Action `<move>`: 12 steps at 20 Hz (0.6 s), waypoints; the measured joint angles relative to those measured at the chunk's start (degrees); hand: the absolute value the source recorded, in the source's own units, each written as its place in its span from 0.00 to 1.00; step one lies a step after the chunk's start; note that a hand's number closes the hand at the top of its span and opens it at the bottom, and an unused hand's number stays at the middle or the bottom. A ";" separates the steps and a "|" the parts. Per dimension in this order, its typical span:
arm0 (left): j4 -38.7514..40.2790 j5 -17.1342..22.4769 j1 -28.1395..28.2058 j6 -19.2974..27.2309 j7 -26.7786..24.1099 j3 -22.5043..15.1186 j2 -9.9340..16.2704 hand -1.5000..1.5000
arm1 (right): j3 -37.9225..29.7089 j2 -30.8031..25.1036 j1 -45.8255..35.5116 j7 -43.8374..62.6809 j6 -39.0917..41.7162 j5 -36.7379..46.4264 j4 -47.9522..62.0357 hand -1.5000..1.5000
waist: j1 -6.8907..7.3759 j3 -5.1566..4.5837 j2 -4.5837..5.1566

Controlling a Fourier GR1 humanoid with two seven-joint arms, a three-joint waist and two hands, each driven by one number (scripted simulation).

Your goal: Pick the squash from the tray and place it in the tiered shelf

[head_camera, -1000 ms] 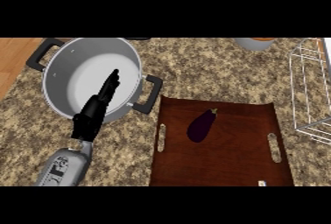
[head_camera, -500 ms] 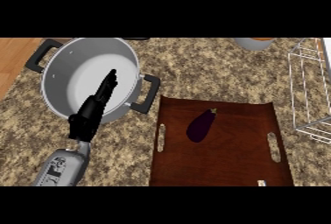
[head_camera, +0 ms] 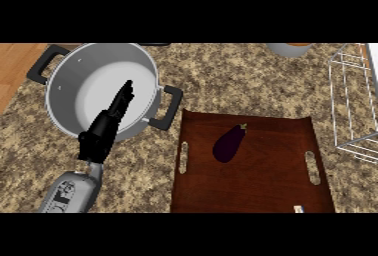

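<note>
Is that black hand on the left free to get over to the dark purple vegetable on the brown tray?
Probably yes. The left hand hangs open over the grey pot, holding nothing, and the dark purple vegetable lies uncovered on the brown wooden tray, nothing between them.

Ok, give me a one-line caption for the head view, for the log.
Dark purple squash lies on the brown tray, untouched; left hand rests open over the grey pot, wire shelf at right.

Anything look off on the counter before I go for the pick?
One oddity: the task says squash, but the item on the tray is a dark purple vegetable resembling an eggplant. It lies intact, nothing spilled. The left robot hand hangs open over the pot.
</note>
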 measured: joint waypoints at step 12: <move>-0.90 -0.66 -0.15 0.23 0.03 -0.63 -0.82 0.50 | -8.81 -6.25 -7.89 20.36 9.48 -10.39 11.35 0.00 | 1.01 0.12 0.89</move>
